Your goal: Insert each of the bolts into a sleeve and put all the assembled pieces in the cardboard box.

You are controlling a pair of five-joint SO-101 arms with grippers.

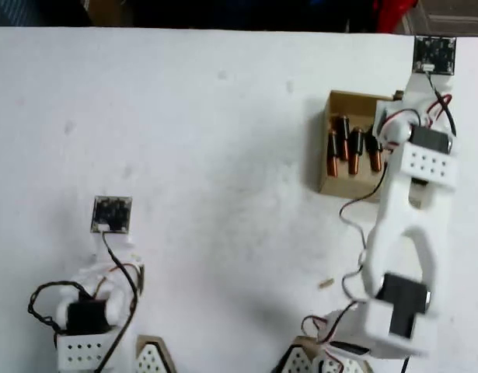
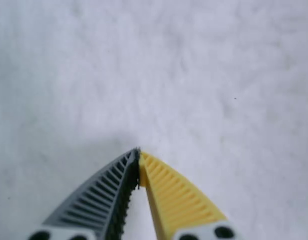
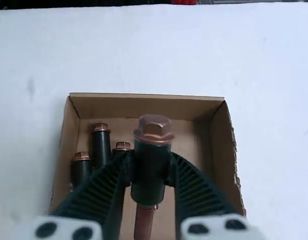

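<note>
Step in hand: boxing an assembled piece. Right gripper (image 3: pixel 150 159) clamped on black sleeve (image 3: pixel 149 175) with copper bolt (image 3: pixel 153 129) through it, held over cardboard box (image 3: pixel 143 98), beside four pieces (image 3: pixel 100 142) lying inside. Next, probably: lower, release gently. Left gripper (image 2: pixel 138 154) closed on nothing, well away from box

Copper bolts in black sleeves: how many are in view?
5. Four assembled pieces lie in the brown cardboard box; the fifth piece is clamped in the right tool above it. The tool may hide more.
</note>
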